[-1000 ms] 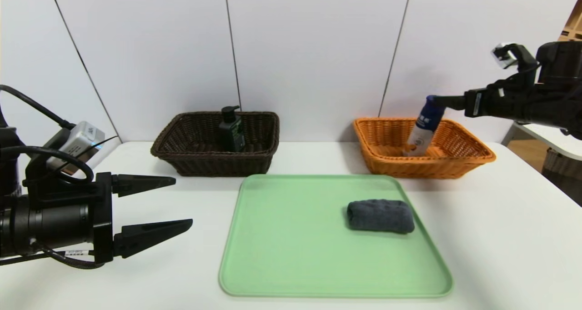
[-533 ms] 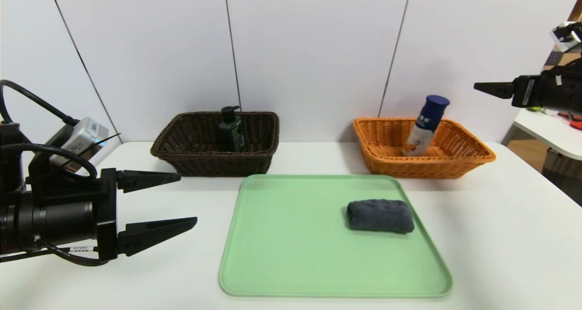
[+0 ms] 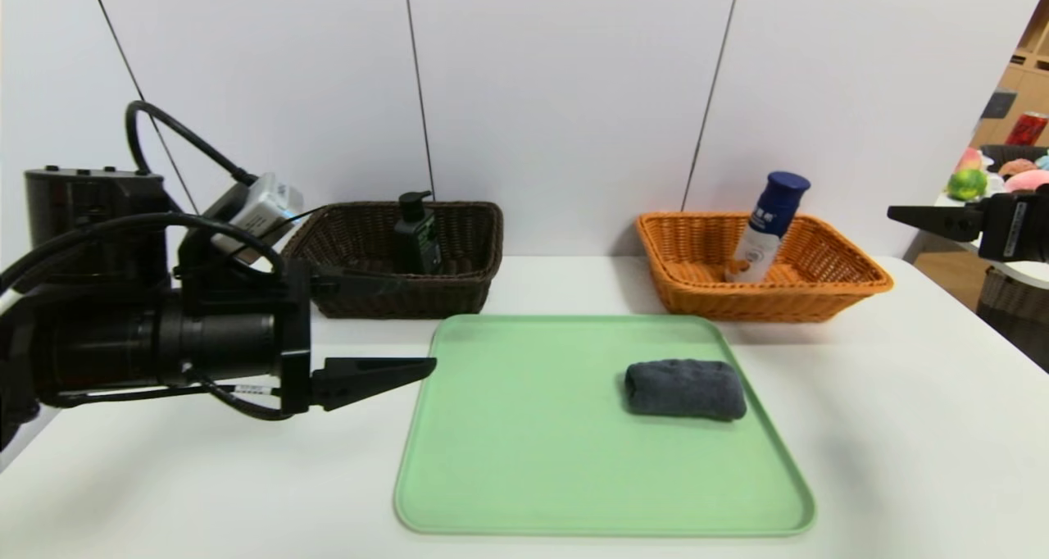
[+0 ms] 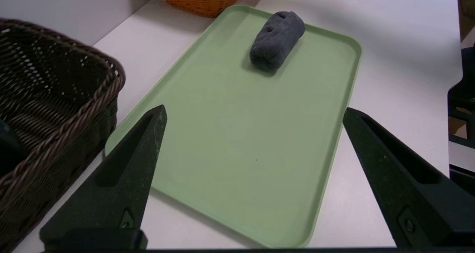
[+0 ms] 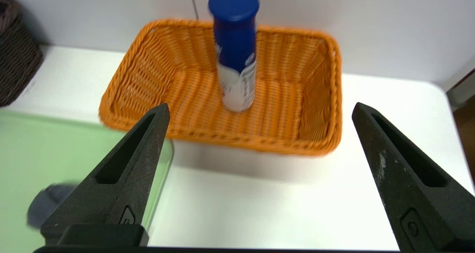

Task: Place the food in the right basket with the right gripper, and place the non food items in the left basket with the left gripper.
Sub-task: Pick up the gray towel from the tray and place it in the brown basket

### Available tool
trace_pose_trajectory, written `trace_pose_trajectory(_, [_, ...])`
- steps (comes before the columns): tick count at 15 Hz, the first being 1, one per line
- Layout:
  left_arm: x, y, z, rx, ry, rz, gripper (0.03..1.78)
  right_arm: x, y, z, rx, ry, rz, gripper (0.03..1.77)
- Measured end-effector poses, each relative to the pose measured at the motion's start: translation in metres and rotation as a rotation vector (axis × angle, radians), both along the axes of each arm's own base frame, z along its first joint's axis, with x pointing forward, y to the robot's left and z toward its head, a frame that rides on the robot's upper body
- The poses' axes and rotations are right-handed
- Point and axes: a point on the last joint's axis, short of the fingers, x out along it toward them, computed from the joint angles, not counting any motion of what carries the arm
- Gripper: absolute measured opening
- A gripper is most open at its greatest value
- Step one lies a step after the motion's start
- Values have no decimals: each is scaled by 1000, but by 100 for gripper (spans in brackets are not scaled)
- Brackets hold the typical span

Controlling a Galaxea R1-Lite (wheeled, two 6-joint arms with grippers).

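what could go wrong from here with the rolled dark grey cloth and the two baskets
The open left gripper might clip the dark brown wicker basket beside it on its way to the rolled dark grey cloth.

The blue-and-white cylindrical container leans in the orange wicker basket, rising above its rim; a knock could tip it.

Bright, even light leaves a pale glare on the far-right white tabletop (image 3: 852,362). Soft shadows lie beside the rolled cloth (image 3: 686,389) and under the orange basket (image 3: 762,303); in the right wrist view, the cloth looks blurred.
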Motion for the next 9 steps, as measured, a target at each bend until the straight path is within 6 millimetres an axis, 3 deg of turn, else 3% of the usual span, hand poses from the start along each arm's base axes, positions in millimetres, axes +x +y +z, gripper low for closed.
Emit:
trace_pose_trajectory(5, [36,-57,-3,-15,-44,-155,169,-47,13,-6,19,80,3,169])
trace_pose_trajectory(9, [53,-100,-18,13,-71,-263,169,-71,20,-8,26,112,7,169])
